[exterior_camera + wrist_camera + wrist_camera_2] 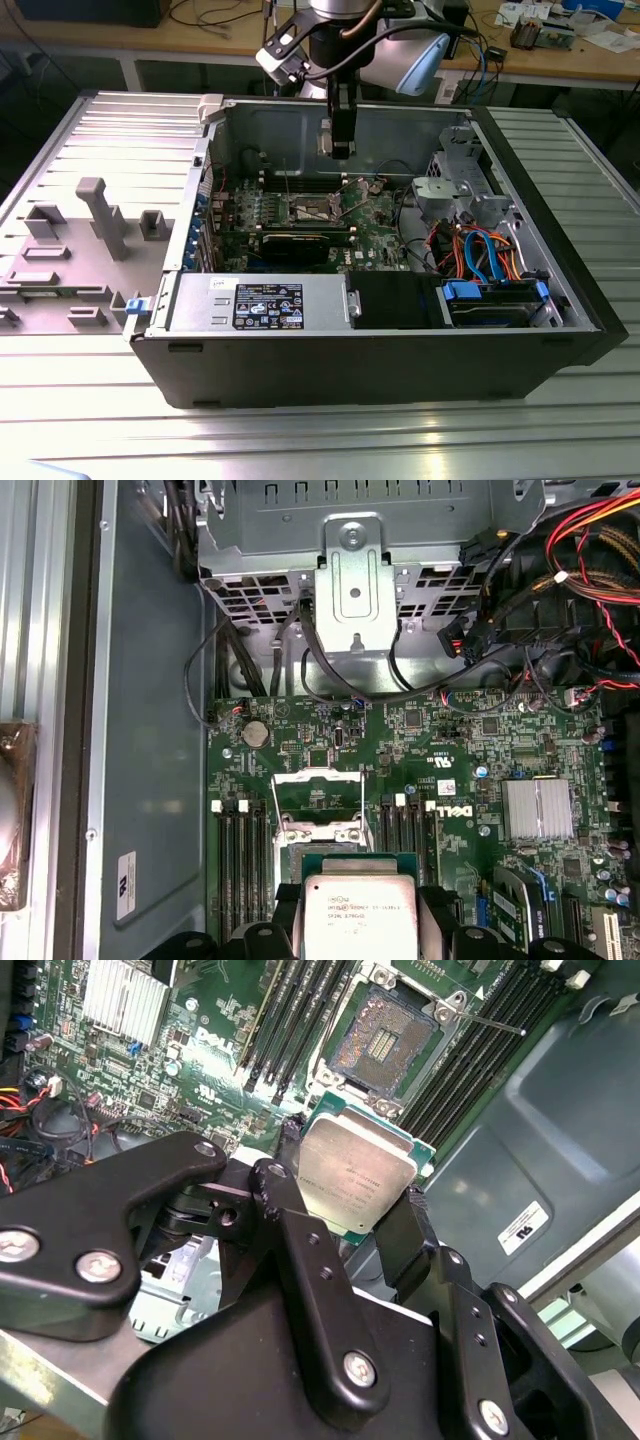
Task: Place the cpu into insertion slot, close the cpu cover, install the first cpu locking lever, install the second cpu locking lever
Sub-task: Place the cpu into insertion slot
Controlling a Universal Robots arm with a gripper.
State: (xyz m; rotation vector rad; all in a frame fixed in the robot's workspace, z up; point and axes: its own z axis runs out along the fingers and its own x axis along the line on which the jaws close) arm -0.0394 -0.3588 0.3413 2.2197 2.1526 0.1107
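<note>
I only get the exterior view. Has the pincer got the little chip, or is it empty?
Observer: It has it. In the second wrist view the pincer is shut on the cpu, one finger on each side.
Operator: Which way up is it?
Observer: Its silver top faces the wrist cameras.
Operator: Is the slot open?
Observer: Yes. In the second wrist view the slot lies bare, with its contacts uncovered and nothing in it.

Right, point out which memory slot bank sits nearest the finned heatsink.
The bank between the socket and heatsink; the other borders the bare case wall.
</note>
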